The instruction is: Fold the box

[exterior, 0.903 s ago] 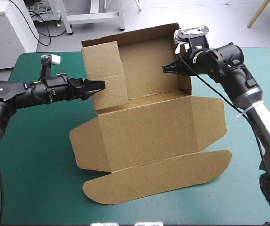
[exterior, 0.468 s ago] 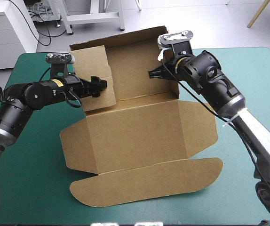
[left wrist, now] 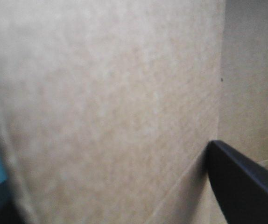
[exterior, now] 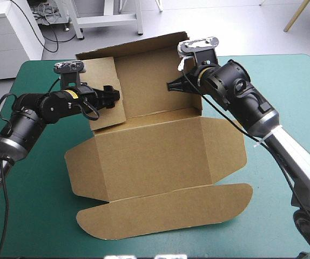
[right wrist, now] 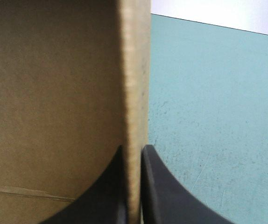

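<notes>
Far side of box, ~12 o'clock: R gripper pinched right wall; L gripper spread, astride left wall, ~10 o'clock.

On my feed, the brown box is held half-formed and tipped up on the teal-green tabletop, far walls upright, wide panel and rounded flap flat toward the near edge.

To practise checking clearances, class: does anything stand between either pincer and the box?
Nothing visible does. The right pincer is shut on the right wall of the box; the left pincer has the left wall between its open fingers.
</notes>
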Robot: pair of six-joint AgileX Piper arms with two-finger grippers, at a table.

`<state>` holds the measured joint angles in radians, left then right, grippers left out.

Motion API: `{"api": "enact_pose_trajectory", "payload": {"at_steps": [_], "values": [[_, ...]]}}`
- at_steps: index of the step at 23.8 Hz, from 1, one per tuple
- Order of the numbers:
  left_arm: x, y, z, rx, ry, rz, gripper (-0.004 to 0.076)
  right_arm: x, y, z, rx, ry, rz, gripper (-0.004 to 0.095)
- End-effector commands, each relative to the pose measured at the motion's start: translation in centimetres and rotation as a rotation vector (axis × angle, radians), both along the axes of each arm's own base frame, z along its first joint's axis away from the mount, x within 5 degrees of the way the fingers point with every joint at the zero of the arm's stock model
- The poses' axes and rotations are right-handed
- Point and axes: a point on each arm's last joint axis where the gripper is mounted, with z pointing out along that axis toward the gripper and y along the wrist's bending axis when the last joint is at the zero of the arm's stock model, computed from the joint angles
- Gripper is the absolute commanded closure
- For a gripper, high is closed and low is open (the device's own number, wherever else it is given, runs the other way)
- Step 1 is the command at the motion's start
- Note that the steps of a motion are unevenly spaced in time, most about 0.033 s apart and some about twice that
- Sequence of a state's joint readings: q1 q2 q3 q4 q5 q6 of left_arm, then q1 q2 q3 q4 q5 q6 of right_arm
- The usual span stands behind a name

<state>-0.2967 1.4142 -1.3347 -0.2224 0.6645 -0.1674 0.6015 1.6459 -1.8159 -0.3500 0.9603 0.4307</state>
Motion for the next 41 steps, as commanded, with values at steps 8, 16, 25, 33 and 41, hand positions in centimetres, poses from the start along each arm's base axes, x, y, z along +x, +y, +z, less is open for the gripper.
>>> {"api": "enact_pose_trajectory", "payload": {"at_steps": [8,16,25,33,41], "values": [[-0.4,-0.1,2.8,-0.072,-0.138,0.018,0.048,-2.0,-1.2,4.0,0.072,-0.141,0.022,0.0907],[-0.4,-0.1,2.8,-0.072,-0.138,0.018,0.0734,-2.1,-1.3,3.8,0.059,-0.125,0.017,0.0907],[0.7,-1.8,3.5,0.065,-0.037,-0.064,0.0734,-1.2,-3.8,2.1,0.071,0.164,-0.016,0.0907],[4.5,-3.5,-2.1,0.127,0.226,-0.076,0.0734,2.0,-4.2,-1.7,0.076,0.324,-0.016,0.0907],[6.9,-4.4,-7.3,0.165,0.418,-0.063,0.0734,4.5,-3.1,-9.4,-0.007,0.539,-0.021,0.0908]]}}
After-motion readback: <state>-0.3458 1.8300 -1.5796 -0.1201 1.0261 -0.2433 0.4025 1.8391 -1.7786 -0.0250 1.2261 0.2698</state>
